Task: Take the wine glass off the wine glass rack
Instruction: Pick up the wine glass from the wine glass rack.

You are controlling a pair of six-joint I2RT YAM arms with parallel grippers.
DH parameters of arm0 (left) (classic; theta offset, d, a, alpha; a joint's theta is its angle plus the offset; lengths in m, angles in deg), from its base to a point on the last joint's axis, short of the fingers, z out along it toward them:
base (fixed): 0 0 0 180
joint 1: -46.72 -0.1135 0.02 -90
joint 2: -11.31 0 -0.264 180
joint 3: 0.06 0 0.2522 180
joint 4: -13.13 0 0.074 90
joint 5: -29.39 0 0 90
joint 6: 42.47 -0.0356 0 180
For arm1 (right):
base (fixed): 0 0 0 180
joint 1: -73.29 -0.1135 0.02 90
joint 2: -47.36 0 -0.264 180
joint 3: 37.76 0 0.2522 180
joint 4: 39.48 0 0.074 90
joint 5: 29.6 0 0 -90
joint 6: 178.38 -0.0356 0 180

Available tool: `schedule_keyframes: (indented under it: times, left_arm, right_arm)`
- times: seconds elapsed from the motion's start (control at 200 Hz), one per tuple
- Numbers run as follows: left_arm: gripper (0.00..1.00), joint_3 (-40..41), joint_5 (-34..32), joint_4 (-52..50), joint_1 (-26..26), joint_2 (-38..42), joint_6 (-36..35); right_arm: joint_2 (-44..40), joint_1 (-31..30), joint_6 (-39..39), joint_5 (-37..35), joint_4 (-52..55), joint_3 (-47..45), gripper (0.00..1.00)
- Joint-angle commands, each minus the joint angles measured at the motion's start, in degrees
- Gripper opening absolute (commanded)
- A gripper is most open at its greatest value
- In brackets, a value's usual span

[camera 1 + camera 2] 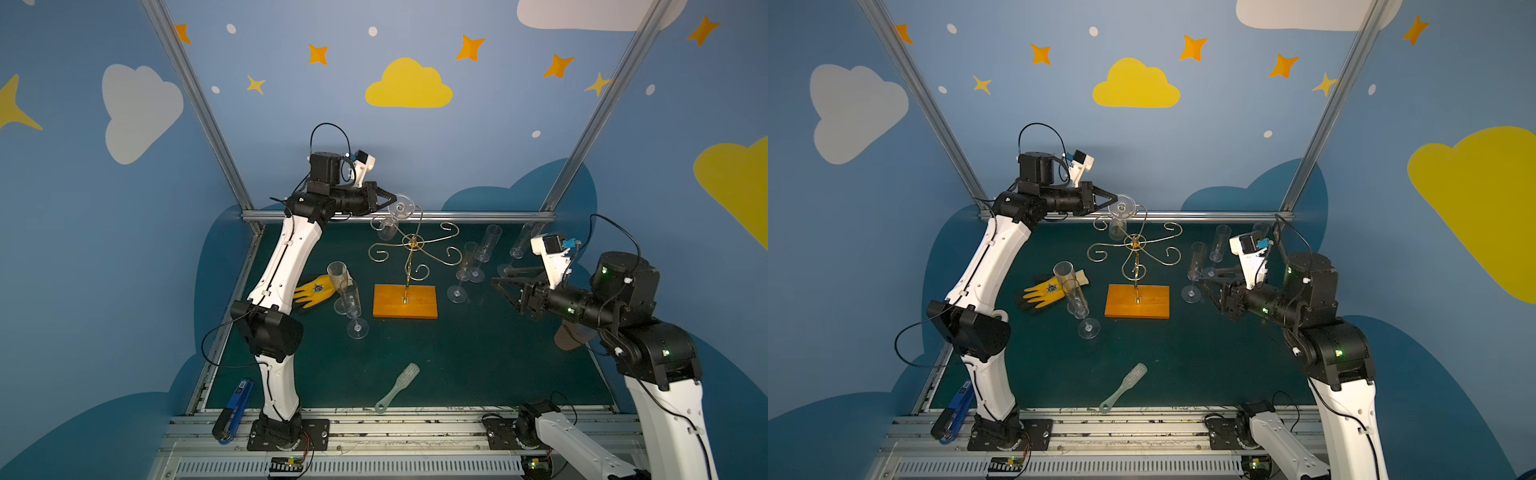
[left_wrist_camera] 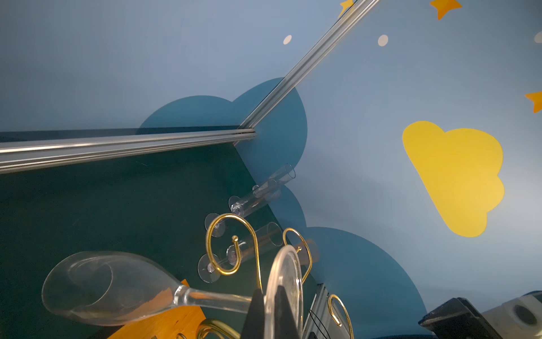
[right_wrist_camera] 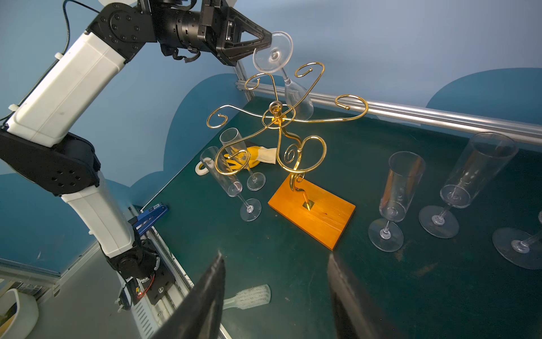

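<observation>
The clear wine glass [image 1: 401, 206] [image 1: 1121, 206] hangs upside down and tilted at the back of the wine glass rack [image 1: 411, 241] [image 1: 1133, 241]. The rack is gold wire on an orange base [image 3: 313, 211]. My left gripper [image 1: 394, 199] [image 1: 1116, 198] [image 2: 268, 289] [image 3: 268, 41] is shut on the rim of the glass's foot disc [image 2: 286, 273]. The foot [image 3: 273, 52] stands above the curled arms. The stem runs down between two curls, with the bowl [image 2: 102, 287] [image 3: 299, 99] below them. My right gripper [image 1: 498, 277] [image 1: 1208, 277] [image 3: 274, 256] hovers open and empty to the right of the rack.
Two flutes [image 1: 351, 299] stand left of the base by a yellow glove [image 1: 313, 289]. More flutes [image 1: 467, 266] [image 3: 399, 190] stand to the right, near my right gripper. A pale brush [image 1: 399, 384] lies at the front, a blue tool [image 1: 237, 401] at the front left edge.
</observation>
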Motion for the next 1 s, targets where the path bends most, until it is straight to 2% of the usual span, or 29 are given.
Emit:
schedule_keyframes:
  times: [0.0,0.305,0.42,0.501,0.746,0.946,0.996]
  left_arm:
    - [0.03,0.0,-0.3,2.6,-0.1,3.2,-2.4]
    - [0.03,5.9,-1.6,8.2,1.3,9.6,-8.5]
    - [0.03,9.8,-4.0,10.5,2.8,13.8,-13.0]
    - [0.03,13.1,-8.0,11.5,4.9,17.5,-17.6]
    - [0.03,28.8,-18.6,21.1,15.8,30.5,-35.1]
    - [0.03,45.9,-28.7,35.8,29.6,41.0,-54.7]
    - [0.03,49.2,-33.1,39.3,33.3,42.7,-60.1]
  right_arm:
    - [-0.3,0.1,-1.3,1.1,-0.8,0.4,0.55]
    - [2.5,0.1,-3.9,2.4,-1.2,2.8,0.55]
    - [4.3,0.1,-6.3,3.1,-2.2,4.8,0.54]
    - [5.7,0.1,-8.2,3.9,-3.2,6.7,0.54]
    - [9.1,0.2,-16.3,6.4,-10.4,10.6,0.53]
    - [11.8,0.1,-23.4,13.4,-16.3,11.9,0.51]
    - [12.0,0.1,-24.7,14.4,-17.3,11.7,0.5]
